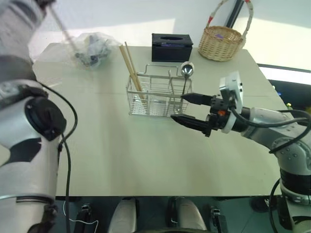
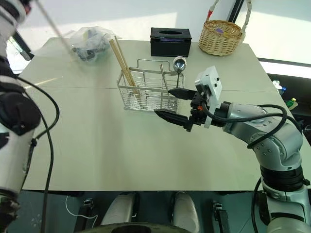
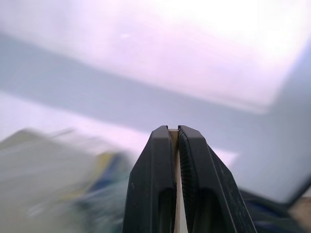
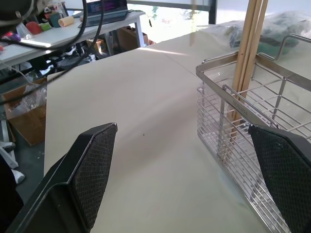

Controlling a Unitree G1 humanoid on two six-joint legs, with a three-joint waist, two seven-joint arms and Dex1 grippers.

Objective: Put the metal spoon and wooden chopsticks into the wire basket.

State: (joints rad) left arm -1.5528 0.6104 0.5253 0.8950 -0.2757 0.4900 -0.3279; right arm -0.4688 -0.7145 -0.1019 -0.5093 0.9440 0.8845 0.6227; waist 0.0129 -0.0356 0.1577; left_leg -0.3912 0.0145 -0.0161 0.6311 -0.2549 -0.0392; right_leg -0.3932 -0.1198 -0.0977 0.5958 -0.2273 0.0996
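Note:
The wire basket (image 1: 151, 103) stands mid-table. Two wooden chopsticks (image 1: 130, 65) lean upright in its left end, also seen in the right wrist view as chopsticks (image 4: 250, 58). The metal spoon (image 1: 187, 69) stands bowl-up in the right end of the basket. My right gripper (image 1: 178, 107) hovers open just right of the basket's front corner, its fingers level and pointing left, nothing between them. My left gripper (image 3: 173, 130) is raised high at the far left, shut on one pale chopstick (image 3: 177, 194); that stick (image 1: 63, 29) slants down, blurred.
A black tissue box (image 1: 171, 46) sits behind the wire basket and a tan wicker basket (image 1: 222, 41) at the back right. A crumpled clear plastic bag (image 1: 92, 47) lies at the back left. The beige table (image 1: 121, 155) spreads wide in front.

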